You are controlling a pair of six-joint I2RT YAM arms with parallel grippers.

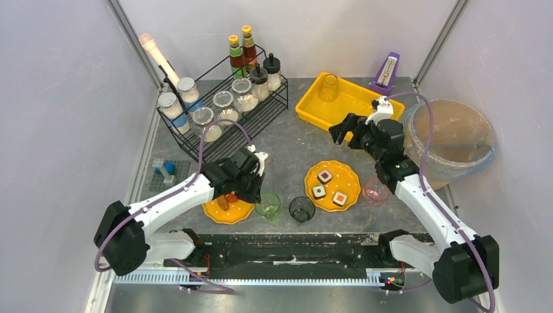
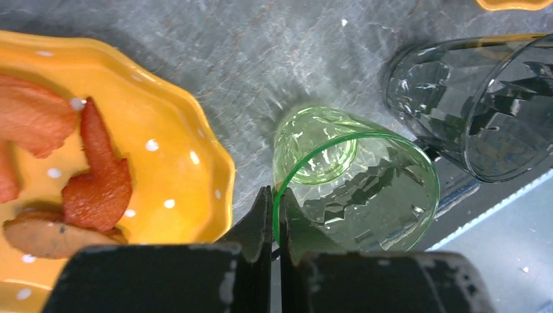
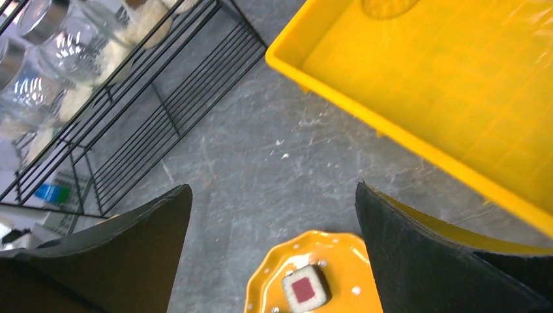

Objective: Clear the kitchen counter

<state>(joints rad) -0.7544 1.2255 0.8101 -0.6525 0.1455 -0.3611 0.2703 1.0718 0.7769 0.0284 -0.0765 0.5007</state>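
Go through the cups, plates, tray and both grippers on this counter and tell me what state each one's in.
green cup, upright, empty, rim pinched
left gripper, shut on the green cup
grey cup, upright, empty, not held
right gripper, open, holding nothing
yellow tray, one orange-tinted cup in it
sushi plate, three pieces on it
left plate, food pieces on it

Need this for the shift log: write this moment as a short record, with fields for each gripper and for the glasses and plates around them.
left gripper: shut on the rim of the green glass
right gripper: open, empty, above the kitchen counter beside the yellow tray
glasses on counter: green glass, dark glass, pink glass
plates on counter: sushi plate, plate of orange food
in tray: single glass
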